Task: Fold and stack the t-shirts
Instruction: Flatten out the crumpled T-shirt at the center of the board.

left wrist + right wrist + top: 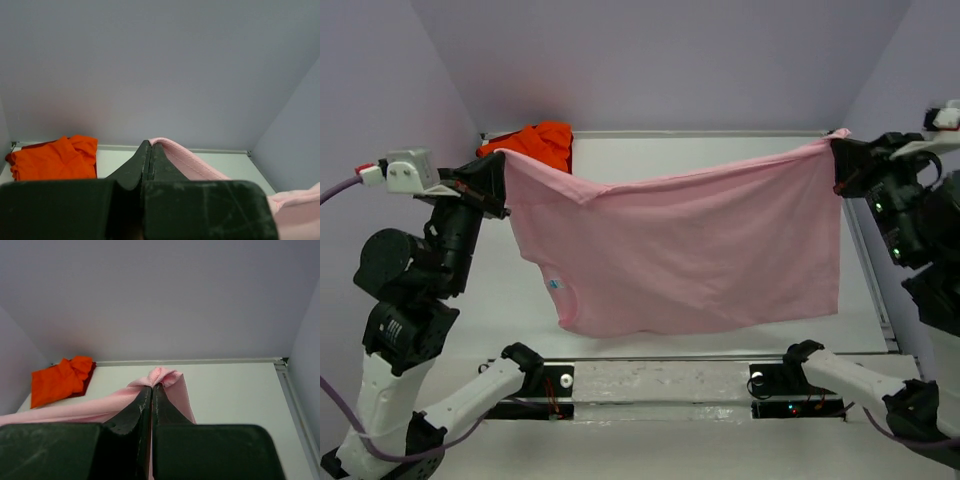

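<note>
Soft, even, diffuse light, no hard shadows; the walls (670, 60) carry a lavender cast and the table (670, 150) looks almost washed-out white. In the wrist views the left pincer (151, 146) and right pincer (151, 388) fill the bottom, dark and blurred.

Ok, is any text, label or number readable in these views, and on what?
Nothing legible in any view.
bluish tag on the pink t-shirt: too small to read.
orange t-shirt: no print visible.
</note>
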### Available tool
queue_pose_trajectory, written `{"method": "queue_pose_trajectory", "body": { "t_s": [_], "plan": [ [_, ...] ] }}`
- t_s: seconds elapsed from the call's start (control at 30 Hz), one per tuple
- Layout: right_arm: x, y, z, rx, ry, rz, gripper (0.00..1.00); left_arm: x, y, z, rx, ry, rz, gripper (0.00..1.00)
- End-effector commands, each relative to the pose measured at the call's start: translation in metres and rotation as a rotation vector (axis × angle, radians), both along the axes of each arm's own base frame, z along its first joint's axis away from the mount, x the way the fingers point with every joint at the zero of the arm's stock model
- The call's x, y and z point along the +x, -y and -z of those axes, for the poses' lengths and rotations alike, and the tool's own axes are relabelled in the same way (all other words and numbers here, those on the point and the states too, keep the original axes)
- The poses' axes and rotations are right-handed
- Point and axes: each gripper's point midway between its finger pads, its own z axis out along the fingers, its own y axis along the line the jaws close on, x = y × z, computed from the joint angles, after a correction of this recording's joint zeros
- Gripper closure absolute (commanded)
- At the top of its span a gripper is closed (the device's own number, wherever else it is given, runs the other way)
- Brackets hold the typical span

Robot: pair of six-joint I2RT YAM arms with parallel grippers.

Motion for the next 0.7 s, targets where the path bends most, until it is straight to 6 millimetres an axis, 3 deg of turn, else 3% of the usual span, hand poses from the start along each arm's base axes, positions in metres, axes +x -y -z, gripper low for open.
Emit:
{"method": "queue_pose_trajectory", "body": {
  "t_s": [0.0,0.07,0.17,0.2,0.23,0.3,0.37,0.5,0.67],
  "plan": [
    [0.066,-0.012,0.028,-0.104,-0.086,0.126,1.00,0.041,0.009,0.006,0.026,-0.008,-0.081,1.00],
    [0.103,-0.023,0.056,-0.134,-0.138,0.182,1.00,0.068,0.018,0.031,0.067,-0.065,-0.118,1.00],
    [0.142,-0.038,0.096,-0.174,-0.211,0.212,1.00,0.097,0.026,0.051,0.097,-0.090,-0.144,1.00],
    [0.167,-0.042,0.121,-0.195,-0.259,0.232,1.00,0.115,0.026,0.063,0.109,-0.118,-0.162,1.00],
    [0.181,-0.044,0.127,-0.185,-0.257,0.244,1.00,0.123,0.029,0.067,0.112,-0.116,-0.160,1.00],
    [0.209,-0.050,0.157,-0.214,-0.322,0.252,1.00,0.142,0.032,0.078,0.132,-0.133,-0.189,1.00],
    [0.230,-0.049,0.165,-0.237,-0.329,0.288,1.00,0.155,0.032,0.082,0.141,-0.137,-0.230,1.00],
    [0.241,-0.048,0.154,-0.245,-0.305,0.302,1.00,0.163,0.029,0.078,0.134,-0.127,-0.263,1.00],
    [0.212,-0.042,0.106,-0.197,-0.203,0.259,1.00,0.134,0.023,0.040,0.155,-0.035,-0.245,1.00]
  ]
}}
